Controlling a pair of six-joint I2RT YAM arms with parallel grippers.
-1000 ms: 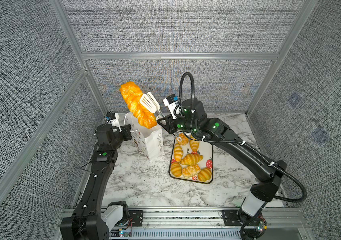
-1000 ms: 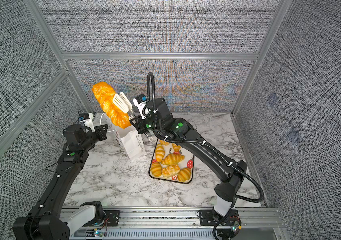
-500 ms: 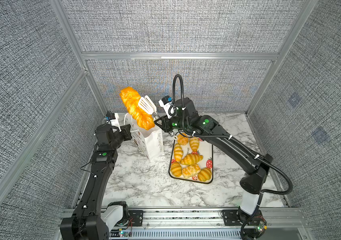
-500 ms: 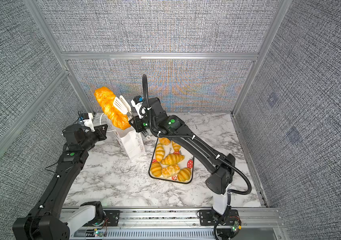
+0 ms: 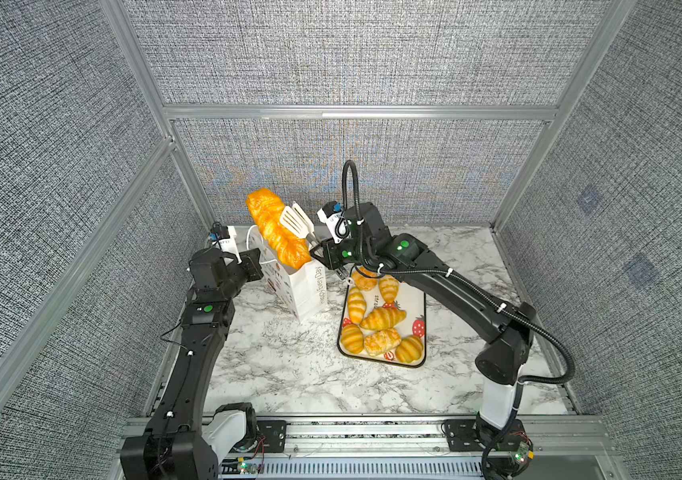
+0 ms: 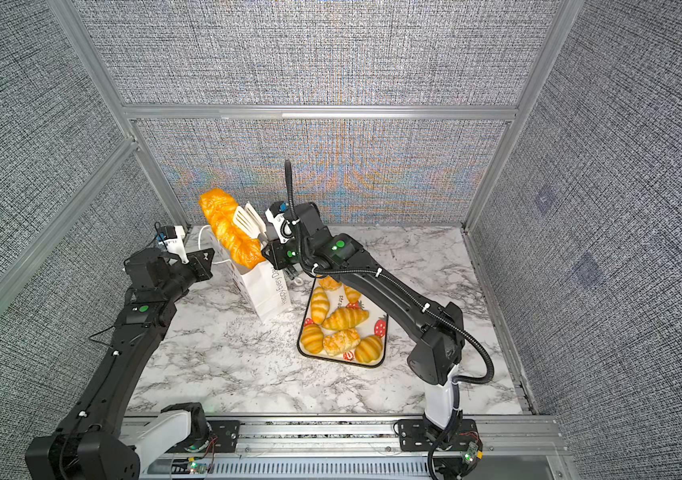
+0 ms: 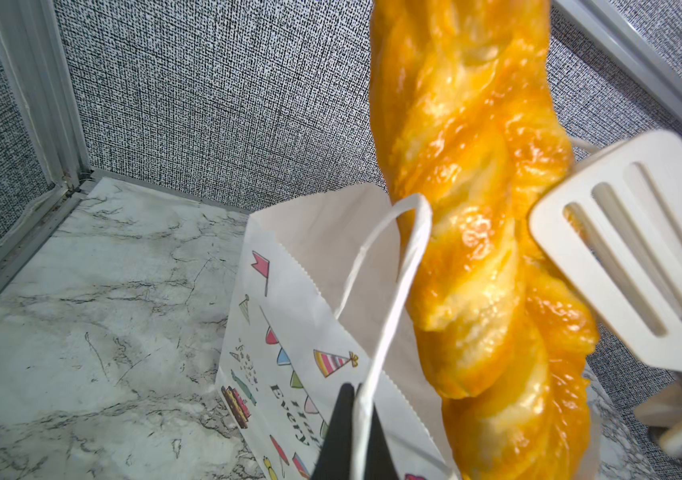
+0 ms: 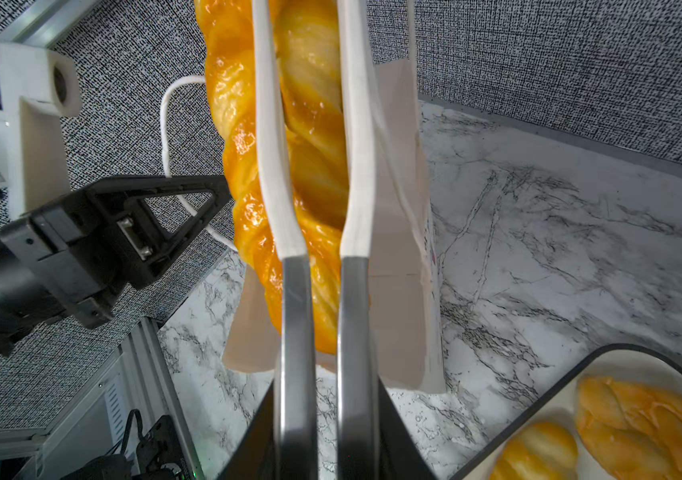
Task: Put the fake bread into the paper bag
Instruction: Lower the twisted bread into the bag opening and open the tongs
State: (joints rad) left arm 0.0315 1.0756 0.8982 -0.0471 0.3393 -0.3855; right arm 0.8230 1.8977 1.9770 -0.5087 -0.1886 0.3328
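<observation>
A long braided loaf of fake bread (image 5: 275,228) (image 6: 227,228) hangs tilted between the white slotted tongs (image 5: 295,220) (image 7: 630,257). My right gripper (image 5: 320,253) (image 8: 327,415) is shut on the tongs' grey handles. The loaf's lower end sits in the open mouth of the white paper bag (image 5: 302,286) (image 6: 264,291) (image 8: 397,291), which stands at the back left. My left gripper (image 5: 254,262) (image 7: 358,415) is shut on the bag's thin cord handle (image 7: 393,282), holding that side out. Several more pastries (image 5: 381,318) lie on the strawberry tray (image 5: 412,305).
The tray (image 6: 385,345) lies just right of the bag on the marble tabletop (image 5: 289,365). Grey fabric walls with aluminium posts (image 5: 190,183) close in the back and both sides. The right arm (image 5: 455,291) reaches over the tray's far end.
The right arm has lowered the tongs and loaf, and the loaf's lower end now sits in the bag's mouth. The left gripper has kept its hold on the cord handle.
</observation>
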